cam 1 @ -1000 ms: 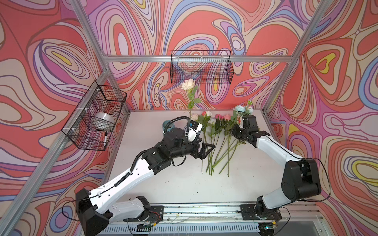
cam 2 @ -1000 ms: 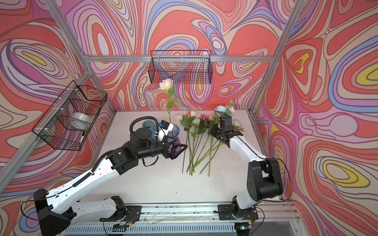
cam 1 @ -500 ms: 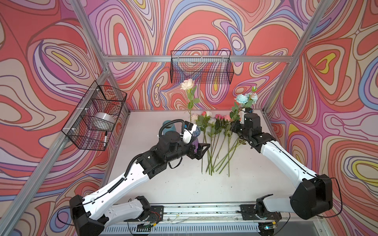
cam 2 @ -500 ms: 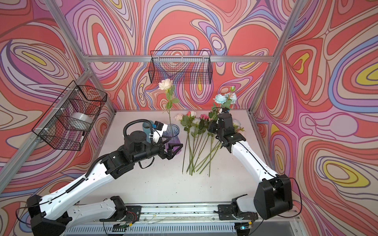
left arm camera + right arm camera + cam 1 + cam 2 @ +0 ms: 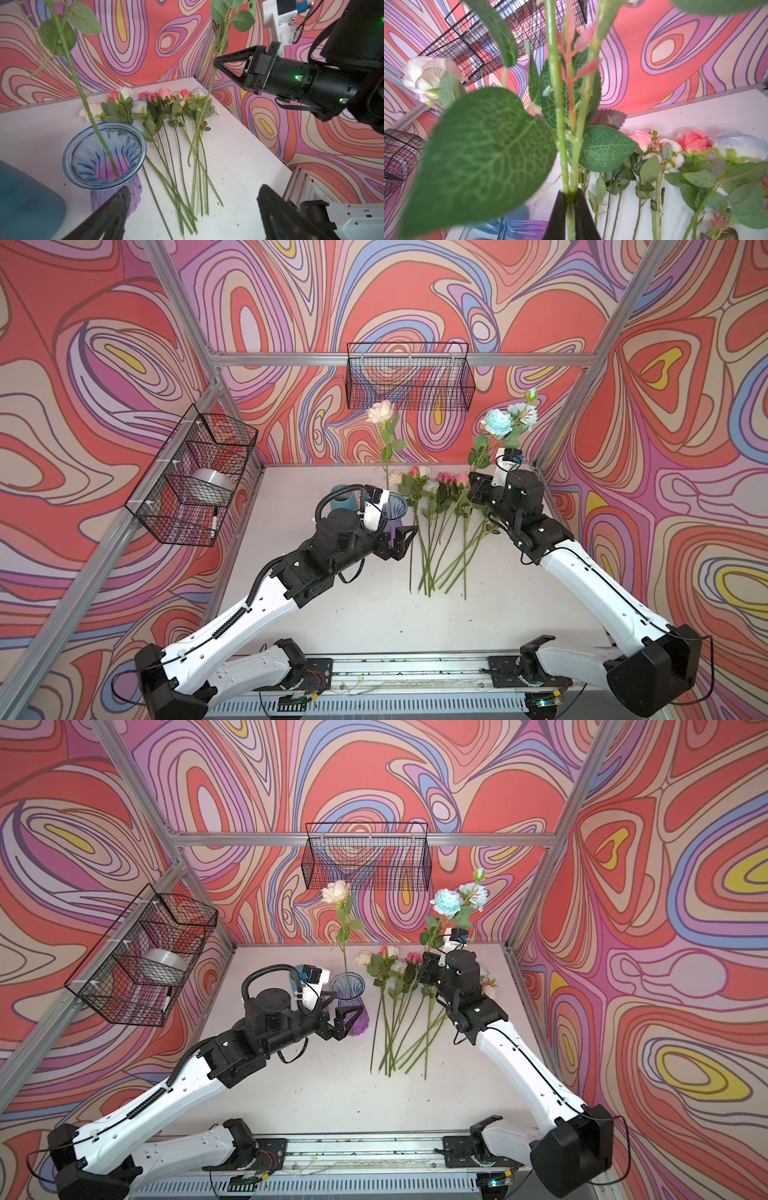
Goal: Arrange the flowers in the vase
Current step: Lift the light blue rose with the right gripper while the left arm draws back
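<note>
While the left gripper hangs with its jaws spread wide and nothing between them, just at six o'clock of the vase in both top views, the right gripper is pinched tight on the green stem of a light blue spray. That spray stands nearly upright, its blossoms at twelve o'clock of the claw and high above the table. The right wrist view shows the black fingertips closed on the stem, with big leaves right above them. The vase, blue at the rim and purple lower down, stands upright near the back of the table, at about twelve o'clock from its middle. One cream rose already stands in it. The other flowers lie flat on the table at three o'clock of the vase, between the two grippers, heads towards twelve and stems fanning towards six. A back basket of black wire hangs on the far wall, and a side basket at nine o'clock holds a tape roll
</note>
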`<state>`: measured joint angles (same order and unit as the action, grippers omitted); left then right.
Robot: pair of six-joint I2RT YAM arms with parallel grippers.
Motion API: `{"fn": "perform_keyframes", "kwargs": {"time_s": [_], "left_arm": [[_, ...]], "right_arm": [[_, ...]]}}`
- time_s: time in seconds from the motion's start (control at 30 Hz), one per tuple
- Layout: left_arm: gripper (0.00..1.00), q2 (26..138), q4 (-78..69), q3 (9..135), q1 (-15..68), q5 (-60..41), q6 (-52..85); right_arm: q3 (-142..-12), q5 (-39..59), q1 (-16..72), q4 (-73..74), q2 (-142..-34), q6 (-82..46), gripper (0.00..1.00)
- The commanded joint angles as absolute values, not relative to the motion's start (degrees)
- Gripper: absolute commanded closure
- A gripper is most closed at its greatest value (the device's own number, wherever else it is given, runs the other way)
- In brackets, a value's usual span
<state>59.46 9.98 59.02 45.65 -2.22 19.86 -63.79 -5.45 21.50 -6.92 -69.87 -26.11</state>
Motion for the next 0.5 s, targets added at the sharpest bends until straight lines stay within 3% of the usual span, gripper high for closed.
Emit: {"fn": "perform_keyframes", "kwargs": {"time_s": [0.0, 0.47], "left_arm": [[0.04, 57.7, 7.9, 58.3, 43.5, -0.1, 19.6], [0.02, 46.9, -1.2, 50.4, 20.1, 6.1, 30.6]], "right_arm": [[-67.6, -6.9, 23.2, -4.3, -69.8, -23.2, 1.00], [-89.6, -2.4, 30.5, 0.2, -83.2, -21.3, 1.00]]}}
